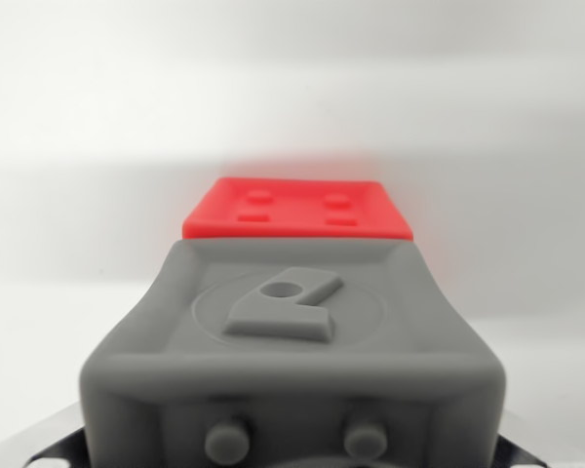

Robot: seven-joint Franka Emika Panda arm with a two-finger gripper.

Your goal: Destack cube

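So the red cube is sitting dead centre in the wrist view, just past the far edge of the big grey cube in the gripper that fills the bottom half of frame. I only see its top face w/ four small raised bumps plus a thin strip of front edge. Everything below that is blocked by the grey cube, so I can't tell if there's a second cube under it or if it's straight on the counter. Kinda matters for a destack job lol.

Pincer: holding the grey cube. Only bits of the fingers in shot, in the bottom corners either side of the grey block w/ the embossed logo and two little studs at the bottom. Red cube doesn't look held from here, but that's a guess.

What could go wrong imo:
- blind descent. The held cube could land on the red one's top face and shove it over.
- having grabbed too low and lifting both cubes, since I can't see the seam.
- the bg is plain white and blurry w/ zero depth cues, so misjudging height is easy.
- slightly off-centre grip could twist the top cube and drag the lower one sideways.
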